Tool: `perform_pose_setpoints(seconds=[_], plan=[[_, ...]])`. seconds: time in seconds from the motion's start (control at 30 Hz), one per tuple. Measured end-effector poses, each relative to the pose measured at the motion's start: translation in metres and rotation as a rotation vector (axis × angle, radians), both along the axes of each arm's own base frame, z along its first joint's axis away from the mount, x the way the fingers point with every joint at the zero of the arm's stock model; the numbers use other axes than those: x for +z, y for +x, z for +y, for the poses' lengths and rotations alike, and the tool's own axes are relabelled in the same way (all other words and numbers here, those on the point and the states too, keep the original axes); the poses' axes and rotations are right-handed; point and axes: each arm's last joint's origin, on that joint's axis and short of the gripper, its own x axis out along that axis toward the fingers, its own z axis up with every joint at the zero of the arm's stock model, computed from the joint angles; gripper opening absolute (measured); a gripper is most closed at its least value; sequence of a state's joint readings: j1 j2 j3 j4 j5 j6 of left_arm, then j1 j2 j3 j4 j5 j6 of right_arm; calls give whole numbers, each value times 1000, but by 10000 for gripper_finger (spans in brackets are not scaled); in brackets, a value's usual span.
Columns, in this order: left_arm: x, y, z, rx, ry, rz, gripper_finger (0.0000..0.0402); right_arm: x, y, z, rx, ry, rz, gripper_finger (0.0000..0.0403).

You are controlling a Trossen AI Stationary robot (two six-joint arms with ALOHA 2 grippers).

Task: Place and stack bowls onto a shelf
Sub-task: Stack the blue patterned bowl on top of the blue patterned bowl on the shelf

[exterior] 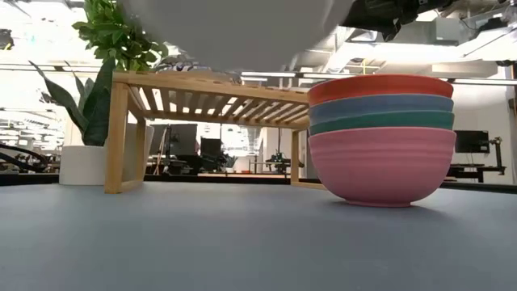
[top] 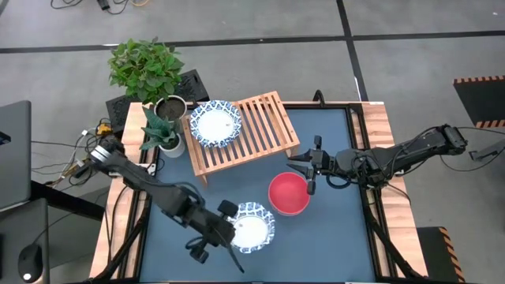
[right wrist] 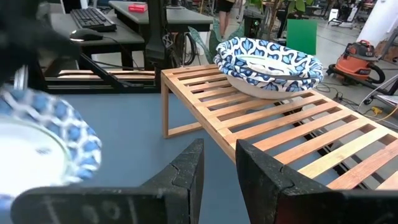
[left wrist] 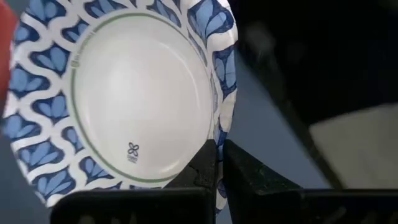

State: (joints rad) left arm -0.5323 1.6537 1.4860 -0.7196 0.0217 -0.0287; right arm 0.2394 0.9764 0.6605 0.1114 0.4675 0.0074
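A white bowl with a blue patterned rim (top: 254,227) (left wrist: 124,93) hangs above the table's near middle; its pale underside (exterior: 234,24) shows at the top of the low view. My left gripper (top: 234,229) (left wrist: 217,165) is shut on it. On the left part of the light-wood slatted shelf (top: 260,130) (right wrist: 280,124) rests a stack of patterned bowls (top: 215,122) (right wrist: 267,62). A stack of plain bowls (top: 289,193) (exterior: 380,137), red on top and pink at the bottom, stands on the table near the shelf. My right gripper (top: 298,164) (right wrist: 219,165) hovers by that stack, slightly open and empty. My left gripper pinches the bowl's patterned rim (left wrist: 219,146) on its left side, one finger inside the bowl and one outside. The fingers come slanting down from the table's left. The bowl is lifted clear of the table, its opening up.
A leafy plant (top: 146,67) and another potted plant (top: 170,106) (top: 167,140) stand at the far left beside the shelf. The shelf's right half (top: 272,122) is bare slats. Wooden edges (top: 383,134) frame the blue table top.
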Motion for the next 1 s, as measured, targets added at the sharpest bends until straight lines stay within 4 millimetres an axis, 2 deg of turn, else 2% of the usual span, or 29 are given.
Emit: perform_pose_setpoints(seconds=[0.13, 0.27, 0.43, 0.53, 0.7, 0.83, 1.0], plan=[[50, -10, 8, 47, -16, -144, 0, 0, 0, 0, 0, 0, 0, 118], [94, -27, 26, 215, 78, -303, 0, 0, 0, 0, 0, 0, 1, 118], [128, -49, 51, 469, 300, -502, 0, -1, 0, 0, 0, -1, 6, 118], [137, -58, 70, 595, 446, -541, 0, -1, 0, 0, 0, -6, 7, 118], [134, -58, 111, 753, 549, -450, 0, -1, 0, 0, 1, -9, 8, 118], [123, -55, 143, 841, 585, -319, 0, -1, 0, 0, 1, -9, 9, 118], [113, -55, 171, 866, 552, -172, 0, -1, 0, 0, 1, -9, 9, 118]])
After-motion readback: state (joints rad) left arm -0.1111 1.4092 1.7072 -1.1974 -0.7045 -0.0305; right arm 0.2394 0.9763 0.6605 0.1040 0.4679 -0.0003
